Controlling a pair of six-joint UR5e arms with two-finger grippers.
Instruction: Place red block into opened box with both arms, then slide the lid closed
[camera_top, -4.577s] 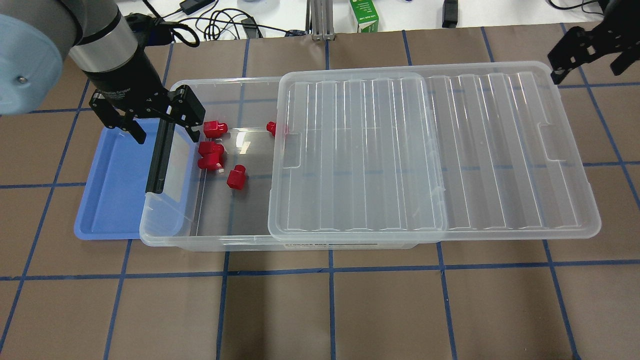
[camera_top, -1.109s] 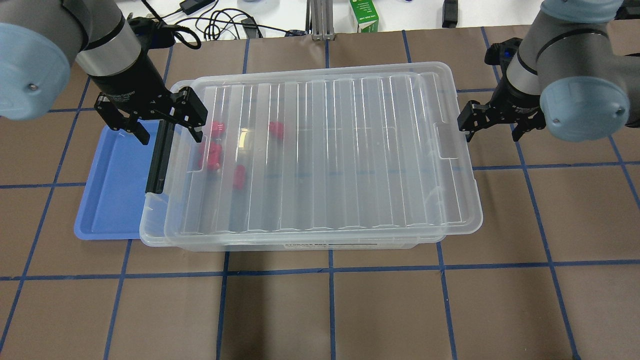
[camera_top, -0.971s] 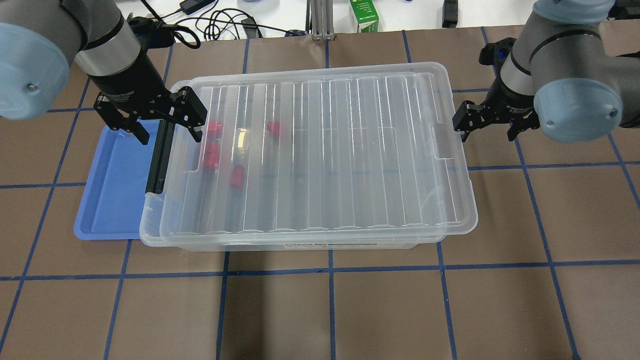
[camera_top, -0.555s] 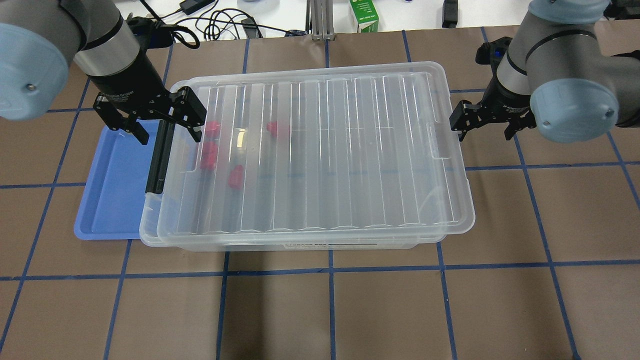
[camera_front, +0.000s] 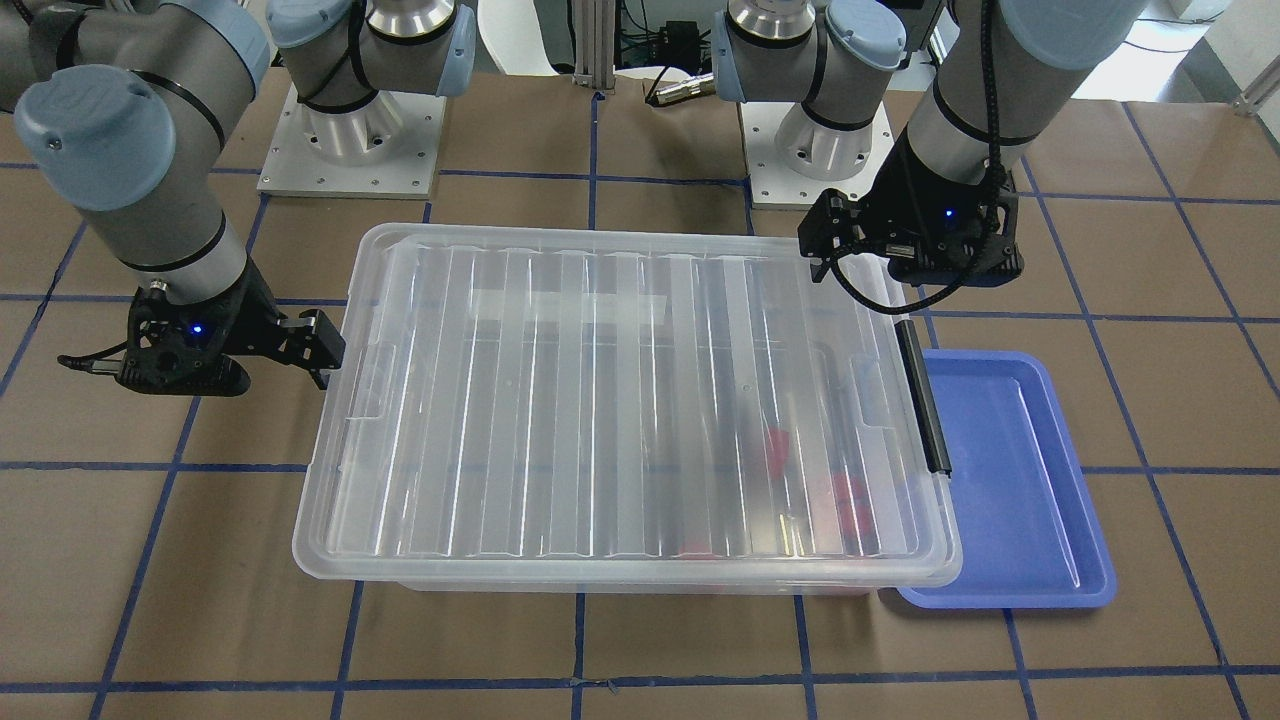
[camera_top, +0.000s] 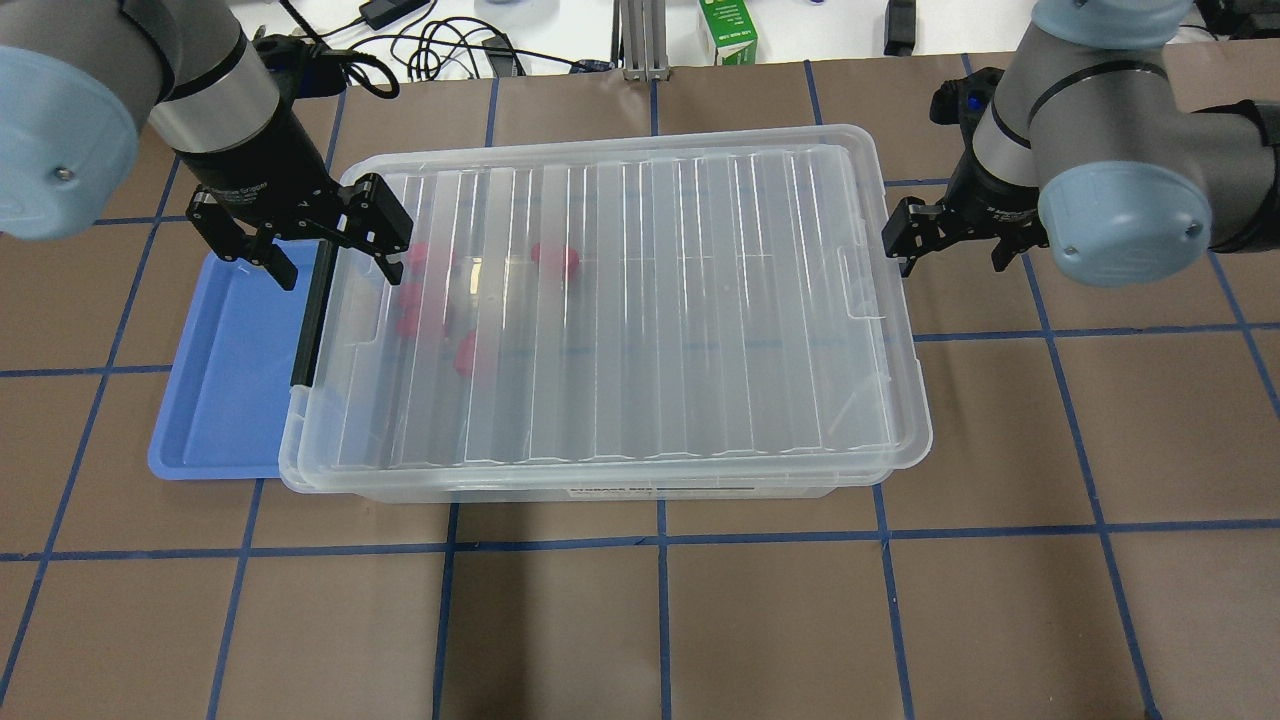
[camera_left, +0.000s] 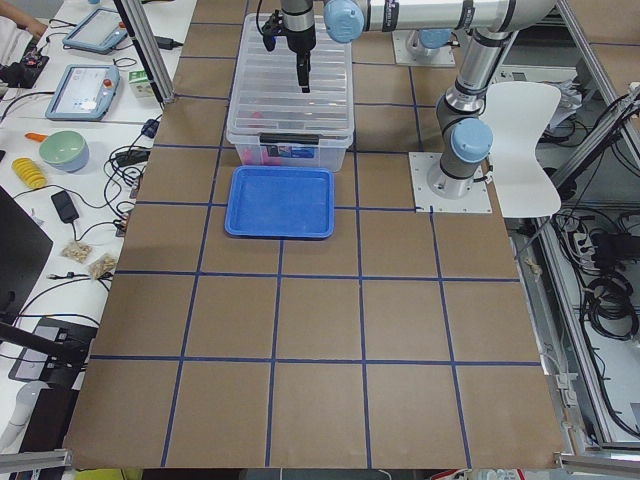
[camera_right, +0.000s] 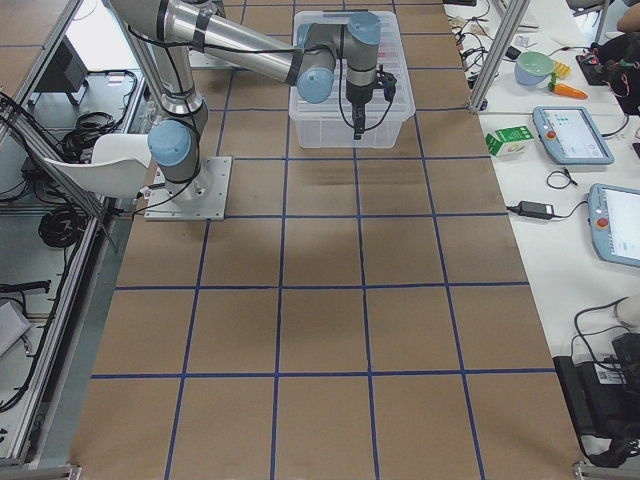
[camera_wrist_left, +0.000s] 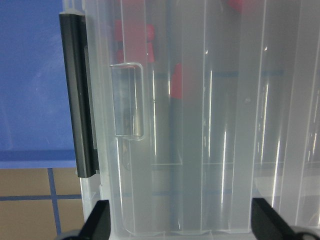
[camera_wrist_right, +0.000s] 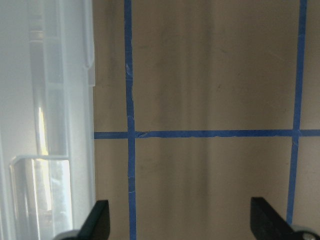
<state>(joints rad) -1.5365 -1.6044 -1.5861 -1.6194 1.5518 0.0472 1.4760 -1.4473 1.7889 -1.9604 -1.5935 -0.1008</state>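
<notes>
The clear ridged lid lies over almost the whole see-through box, overhanging its right end a little. Several red blocks show blurred through the lid near the box's left end, and also in the left wrist view. My left gripper hangs open over the box's left end by the black bar, holding nothing. My right gripper is open at the lid's right short end, one finger against or very near its edge.
An empty blue tray lies beside the box's left end. A green carton and cables sit past the table's far edge. Blue tape lines grid the brown table.
The lid has slid left over the box, from half off 4.6 s ago to nearly covering it. My right gripper moved left along with its right end. The left gripper stayed put.
</notes>
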